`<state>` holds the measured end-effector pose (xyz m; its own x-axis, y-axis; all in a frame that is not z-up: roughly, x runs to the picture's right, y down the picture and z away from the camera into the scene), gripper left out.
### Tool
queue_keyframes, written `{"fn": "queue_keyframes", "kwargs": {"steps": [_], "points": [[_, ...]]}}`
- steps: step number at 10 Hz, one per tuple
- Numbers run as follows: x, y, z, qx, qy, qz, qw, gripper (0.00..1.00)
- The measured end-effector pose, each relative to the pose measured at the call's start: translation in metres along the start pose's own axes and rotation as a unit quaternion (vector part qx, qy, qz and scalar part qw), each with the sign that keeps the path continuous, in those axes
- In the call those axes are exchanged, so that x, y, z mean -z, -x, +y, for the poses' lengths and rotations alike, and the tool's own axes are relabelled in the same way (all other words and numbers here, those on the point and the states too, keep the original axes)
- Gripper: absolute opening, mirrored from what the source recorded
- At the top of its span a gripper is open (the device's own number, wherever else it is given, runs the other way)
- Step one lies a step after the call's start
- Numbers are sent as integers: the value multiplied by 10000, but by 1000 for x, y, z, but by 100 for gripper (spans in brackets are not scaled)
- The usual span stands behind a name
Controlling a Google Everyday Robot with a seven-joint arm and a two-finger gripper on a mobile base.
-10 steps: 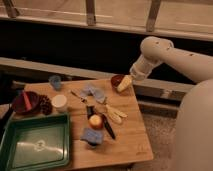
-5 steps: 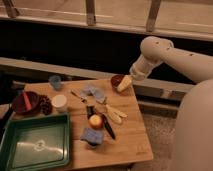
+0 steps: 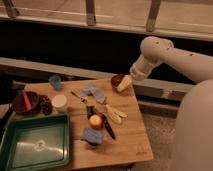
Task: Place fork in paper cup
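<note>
Pincer parked over the far right edge, fork not yet picked up.
My pincer hangs just above the reddish-brown bowl; I cannot tell how wide it is open or whether it grips anything. The fork lies flat on the worktop, well to the left of the pincer and beside a blue cloth. The paper cup stands upright near the fork, mouth up, so I judge the carry will be short once I reach across.
</note>
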<state>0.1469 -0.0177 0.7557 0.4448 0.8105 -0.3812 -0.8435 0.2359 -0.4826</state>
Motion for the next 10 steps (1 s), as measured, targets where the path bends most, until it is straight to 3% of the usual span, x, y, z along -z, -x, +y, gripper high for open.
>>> {"fn": "queue_keyframes", "kwargs": {"steps": [2,4,7,10], "points": [[1,0,1,68,-18,-28,10000,80],[4,11,9,460,-134,-180,9987,80],[-11,54,53,1080,-79,-412,9933,80],[-35,107,105,1679,-11,-515,9845,80]]}}
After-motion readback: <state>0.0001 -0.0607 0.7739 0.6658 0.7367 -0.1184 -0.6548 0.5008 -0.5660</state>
